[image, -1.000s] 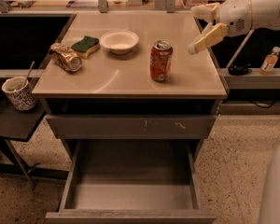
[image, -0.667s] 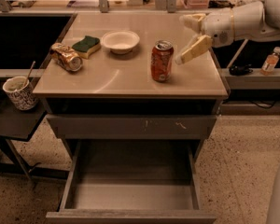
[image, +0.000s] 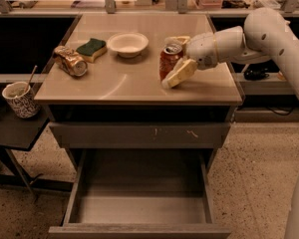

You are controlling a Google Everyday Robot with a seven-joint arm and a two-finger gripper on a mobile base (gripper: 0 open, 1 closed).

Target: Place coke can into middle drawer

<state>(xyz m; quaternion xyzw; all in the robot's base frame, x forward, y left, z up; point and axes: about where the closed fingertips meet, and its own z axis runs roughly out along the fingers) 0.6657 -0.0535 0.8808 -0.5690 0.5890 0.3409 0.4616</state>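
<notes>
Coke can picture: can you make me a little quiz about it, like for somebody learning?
1. True or false: the coke can sits inside the middle drawer.
2. Where is the gripper? A at the coke can; B inside the middle drawer; C out of sight.
3. Fill in: the green sponge lies between the dented can and the ____.
Key: 1 false, it stands on the tabletop; 2 A; 3 bowl.
</notes>
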